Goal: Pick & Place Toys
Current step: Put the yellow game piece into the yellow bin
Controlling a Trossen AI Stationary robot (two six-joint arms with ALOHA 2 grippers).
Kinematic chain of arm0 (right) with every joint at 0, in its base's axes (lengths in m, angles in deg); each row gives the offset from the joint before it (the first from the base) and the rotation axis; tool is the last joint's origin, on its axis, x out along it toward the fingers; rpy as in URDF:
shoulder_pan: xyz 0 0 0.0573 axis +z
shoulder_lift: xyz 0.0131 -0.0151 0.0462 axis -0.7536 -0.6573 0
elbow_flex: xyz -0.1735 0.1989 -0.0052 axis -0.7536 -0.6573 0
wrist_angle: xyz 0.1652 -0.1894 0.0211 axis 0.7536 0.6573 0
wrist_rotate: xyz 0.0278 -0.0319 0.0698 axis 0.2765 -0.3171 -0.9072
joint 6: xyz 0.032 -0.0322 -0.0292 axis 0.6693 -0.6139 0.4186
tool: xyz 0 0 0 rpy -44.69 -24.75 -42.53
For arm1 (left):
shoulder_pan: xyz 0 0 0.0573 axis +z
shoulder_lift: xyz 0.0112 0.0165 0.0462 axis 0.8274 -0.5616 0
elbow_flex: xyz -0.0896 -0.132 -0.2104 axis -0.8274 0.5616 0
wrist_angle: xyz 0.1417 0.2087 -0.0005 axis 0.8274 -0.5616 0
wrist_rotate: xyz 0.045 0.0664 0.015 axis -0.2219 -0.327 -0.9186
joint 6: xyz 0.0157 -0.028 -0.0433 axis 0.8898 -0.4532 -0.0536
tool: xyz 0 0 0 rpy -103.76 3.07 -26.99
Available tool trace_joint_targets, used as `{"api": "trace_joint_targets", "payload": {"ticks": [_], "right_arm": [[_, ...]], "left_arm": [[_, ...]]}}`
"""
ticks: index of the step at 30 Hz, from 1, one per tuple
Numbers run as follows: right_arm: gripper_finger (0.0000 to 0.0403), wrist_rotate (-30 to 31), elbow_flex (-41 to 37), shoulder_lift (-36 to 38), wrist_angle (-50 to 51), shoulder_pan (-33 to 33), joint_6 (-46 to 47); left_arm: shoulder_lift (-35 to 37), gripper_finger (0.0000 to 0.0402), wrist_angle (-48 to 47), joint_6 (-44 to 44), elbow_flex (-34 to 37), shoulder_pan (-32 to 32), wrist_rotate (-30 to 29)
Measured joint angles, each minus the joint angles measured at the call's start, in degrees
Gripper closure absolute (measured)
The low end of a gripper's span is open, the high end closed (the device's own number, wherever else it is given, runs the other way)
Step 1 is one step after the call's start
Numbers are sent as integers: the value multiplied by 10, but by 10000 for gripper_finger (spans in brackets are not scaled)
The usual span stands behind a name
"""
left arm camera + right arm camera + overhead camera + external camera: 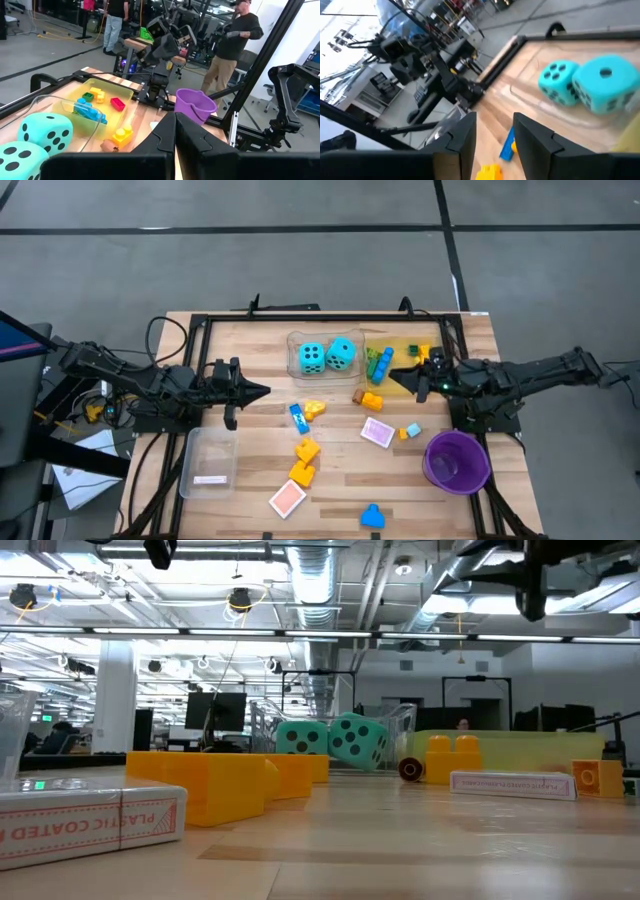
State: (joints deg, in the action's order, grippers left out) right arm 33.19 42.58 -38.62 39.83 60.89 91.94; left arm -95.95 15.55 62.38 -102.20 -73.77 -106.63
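1. A wooden table [250,360] seen from above, with a dark robot arm reaching in from each side.
2. The left gripper [262,391] hangs over bare wood on the left, its fingers pressed together and holding nothing.
3. The right gripper [392,375] is held above the yellow tray [405,345]; its fingers [462,137] stand a narrow gap apart with nothing between them.
4. Two turquoise dice [326,355] sit side by side in a clear tray [296,340] at the far middle of the table.
5. The yellow tray, just beside the clear one, holds small green, blue, yellow and red bricks [380,362].
6. Loose toys lie on the middle of the table: yellow and orange bricks [305,462], a blue brick [298,417], a pink tile [378,431] and an orange tile [287,499].
7. A blue piece [373,517] lies near the front edge.
8. A purple bowl [457,461] stands at the front right.
9. Another clear tray [210,462] rests at the front left.
10. A person [235,37] stands in the room beyond the table.
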Motion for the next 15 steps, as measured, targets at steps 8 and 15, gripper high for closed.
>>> {"api": "trace_joint_targets", "payload": {"ticks": [8, 15], "right_arm": [[311, 79, 56, -47, 136, 68, 81], [336, 103, 177, -147, 335, 97, 190]], "left_arm": [[0, 402, 6, 0, 0, 0, 0], [0, 402, 9, 0, 0, 0, 0]]}}
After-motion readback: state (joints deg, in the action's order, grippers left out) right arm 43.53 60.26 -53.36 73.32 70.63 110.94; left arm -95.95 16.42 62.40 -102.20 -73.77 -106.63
